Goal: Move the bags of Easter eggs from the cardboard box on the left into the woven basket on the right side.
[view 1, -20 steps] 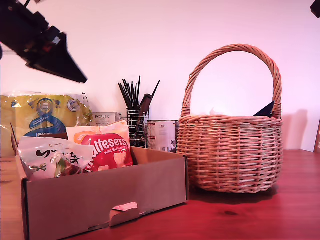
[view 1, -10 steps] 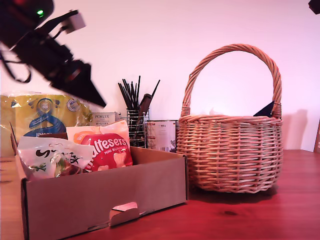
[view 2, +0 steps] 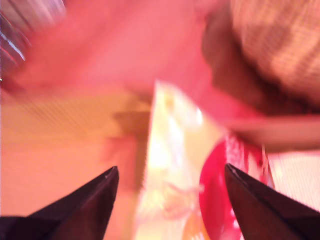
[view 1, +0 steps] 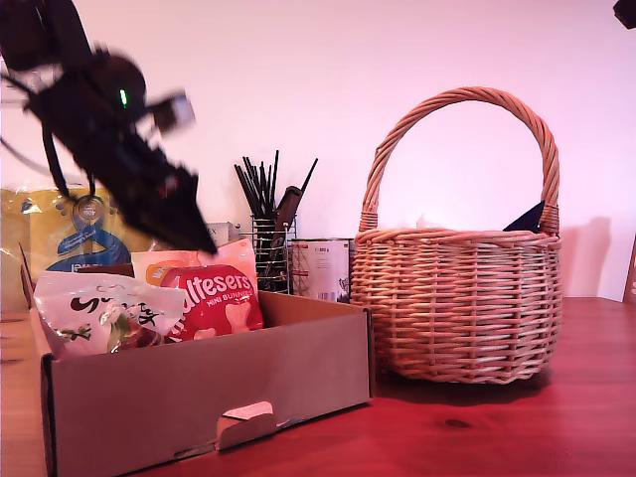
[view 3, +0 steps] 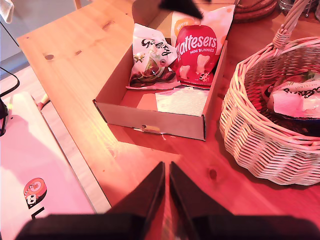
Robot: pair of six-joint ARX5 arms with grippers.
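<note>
My first gripper (view 1: 204, 241) has dropped from the exterior view's upper left to just above the orange-red glossy Maltesers pouch (view 1: 211, 298) in the shallow brown cardboard box (view 1: 199, 397). Fingers apart, straddling it; pickup looks imminent. My second gripper (view 3: 166, 172): fingers together, idle. Round tan wicker basket (view 1: 457, 308) waits at right.

A plain pale wall (view 1: 397, 60) fills the whole backdrop, bare and evenly lit with a pinkish cast. Below it runs the wooden table (view 1: 517, 427), reddish-brown in the exterior view and lighter, knotty pine in the second wrist view (view 3: 65, 55). Beyond the table's edge, a pale floor (view 3: 35, 15) shows. Beside the table lies a white surface (view 3: 45, 165) bearing a small round sticker, with a black cable (view 3: 6, 90) near it.
</note>
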